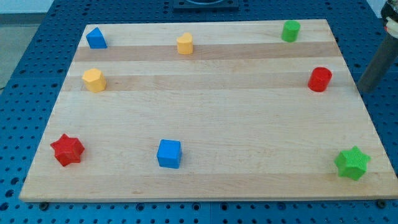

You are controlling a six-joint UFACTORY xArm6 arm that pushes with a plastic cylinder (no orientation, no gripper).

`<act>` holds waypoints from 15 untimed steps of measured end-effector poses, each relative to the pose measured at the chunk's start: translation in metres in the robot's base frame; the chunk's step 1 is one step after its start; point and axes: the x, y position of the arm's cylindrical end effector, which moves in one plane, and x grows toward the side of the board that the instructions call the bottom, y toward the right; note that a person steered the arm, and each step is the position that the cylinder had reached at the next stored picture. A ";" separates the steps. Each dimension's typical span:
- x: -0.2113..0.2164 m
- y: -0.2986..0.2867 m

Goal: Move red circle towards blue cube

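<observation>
The red circle point(320, 79) stands near the wooden board's right edge, in the upper half of the view. The blue cube point(169, 154) sits near the board's bottom edge, left of the middle, far down and to the left of the red circle. My rod comes in from the view's right edge, and my tip point(364, 89) is just off the board's right edge. It is to the right of the red circle and a little lower, with a gap between them.
The wooden board point(211, 106) also holds a blue triangular block point(96, 38) at top left, a yellow block point(185, 43) at top middle, a green cylinder point(290, 30) at top right, a yellow hexagon point(94, 80) at left, a red star point(67, 149) at bottom left and a green star point(352, 163) at bottom right.
</observation>
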 end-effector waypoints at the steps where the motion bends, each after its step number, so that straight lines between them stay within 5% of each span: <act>1: 0.002 0.000; 4: -0.032 -0.066; 15: -0.032 -0.118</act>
